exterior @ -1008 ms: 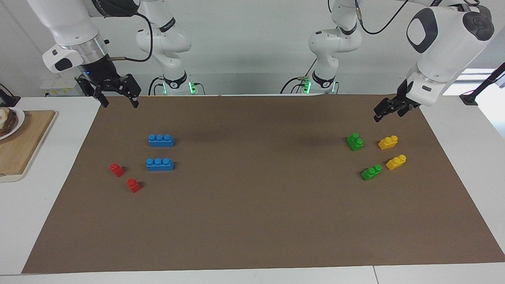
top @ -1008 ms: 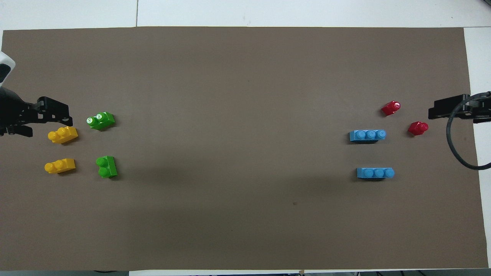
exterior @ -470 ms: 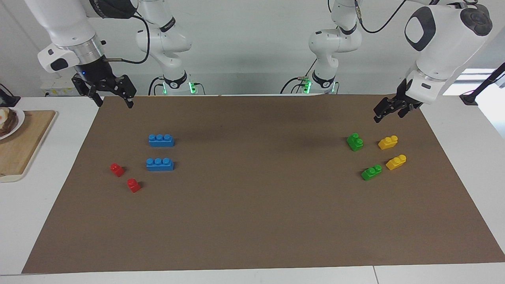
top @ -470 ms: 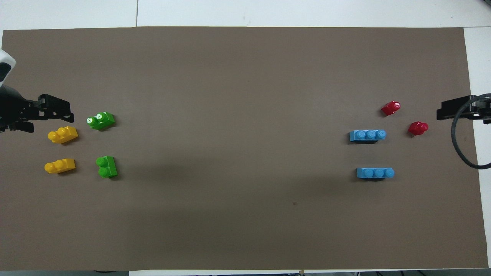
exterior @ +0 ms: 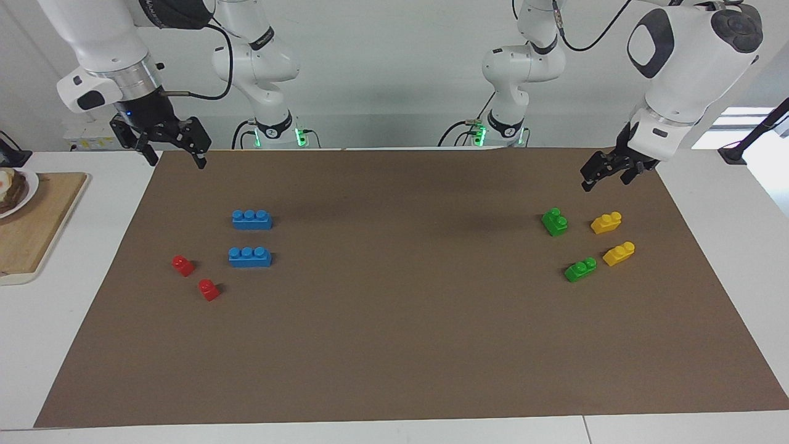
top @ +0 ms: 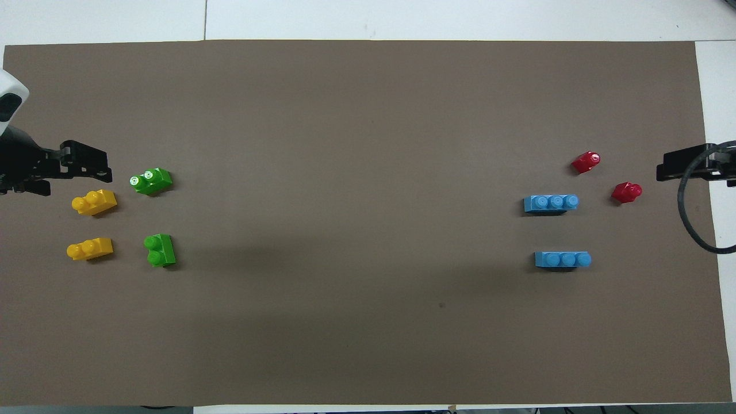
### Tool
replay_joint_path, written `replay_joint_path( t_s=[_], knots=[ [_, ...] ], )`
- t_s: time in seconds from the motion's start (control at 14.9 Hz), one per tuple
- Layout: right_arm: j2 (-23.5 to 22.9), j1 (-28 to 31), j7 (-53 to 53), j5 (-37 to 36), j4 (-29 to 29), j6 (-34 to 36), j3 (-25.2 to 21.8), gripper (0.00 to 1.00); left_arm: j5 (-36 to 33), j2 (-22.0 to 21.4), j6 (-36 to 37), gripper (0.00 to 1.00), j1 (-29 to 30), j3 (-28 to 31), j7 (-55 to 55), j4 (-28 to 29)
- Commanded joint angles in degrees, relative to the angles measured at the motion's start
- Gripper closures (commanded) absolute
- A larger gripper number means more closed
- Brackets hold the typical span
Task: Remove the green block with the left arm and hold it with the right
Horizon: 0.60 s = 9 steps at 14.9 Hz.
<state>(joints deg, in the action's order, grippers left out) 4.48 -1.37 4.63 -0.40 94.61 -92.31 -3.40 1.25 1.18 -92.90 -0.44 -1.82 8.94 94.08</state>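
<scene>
Two alike green blocks lie on the brown mat toward the left arm's end of the table. One green block [exterior: 555, 222] [top: 160, 250] is nearer to the robots, and the other green block [exterior: 580, 269] [top: 151, 181] lies farther out. My left gripper [exterior: 605, 182] [top: 77, 173] hangs open and empty in the air over the mat's end, by the yellow bricks, and touches nothing. My right gripper [exterior: 177, 163] is open and empty, raised over the mat's corner at the right arm's end.
Two yellow bricks [exterior: 606, 222] [exterior: 619, 253] lie beside the green ones. Two blue bricks [exterior: 252, 219] [exterior: 249, 257] and two red bricks [exterior: 182, 265] [exterior: 209, 290] lie toward the right arm's end. A wooden board [exterior: 43, 222] with a plate sits off the mat there.
Both grippers have shifted slightly: the right one drew toward the mat's corner, and the left one edged toward the green blocks. No block has moved.
</scene>
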Motion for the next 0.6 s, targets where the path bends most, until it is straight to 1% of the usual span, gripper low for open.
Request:
replay_joint_path(
  t_s=[0.0,0.13,0.54],
  knots=[
    [-0.17,-0.39,-1.56,-1.36,-0.83,2.40,-0.38,0.00,-1.07,0.05,0.17,0.00,-0.70,0.94,-1.21,-0.91],
    [-0.09,-0.30,-1.56,-1.36,-0.91,3.10,-0.38,0.00,-0.99,0.40,0.44,0.00,-0.79,0.77,-1.30,-2.23],
    [0.00,-0.04,-1.56,-1.36,-0.74,4.07,-0.29,0.00,-0.64,0.40,-0.44,0.00,-0.79,0.77,-1.30,-1.97]
  ],
)
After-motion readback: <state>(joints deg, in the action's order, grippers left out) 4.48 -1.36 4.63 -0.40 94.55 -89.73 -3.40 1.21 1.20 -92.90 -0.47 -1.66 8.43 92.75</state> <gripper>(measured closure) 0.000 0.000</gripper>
